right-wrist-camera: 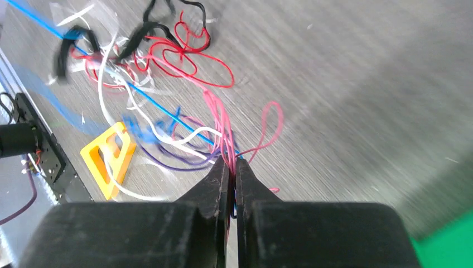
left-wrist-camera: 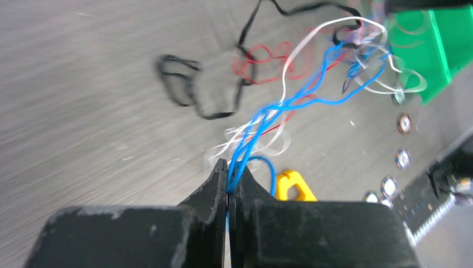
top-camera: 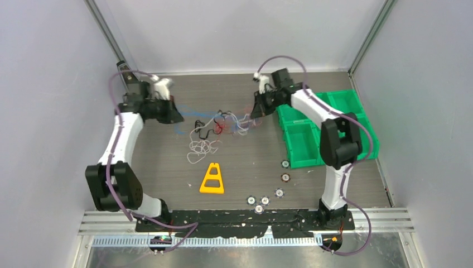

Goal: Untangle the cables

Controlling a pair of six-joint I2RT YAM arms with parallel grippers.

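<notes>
Pinching cables (top-camera: 220,125) taut — left hand (left-wrist-camera: 230,166) on blue, right hand (right-wrist-camera: 231,163) on pink strands

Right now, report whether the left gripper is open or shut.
Shut. The left gripper has its fingers pressed together, with blue strands of the cables pinched between them.

White links and bulky black joints form the left arm (top-camera: 125,134) and right arm (top-camera: 307,103), with thin purple hoses (top-camera: 287,57) alongside. The left pincer (left-wrist-camera: 228,170) and right pincer (right-wrist-camera: 230,167) are scuffed matte-black wedges.
</notes>
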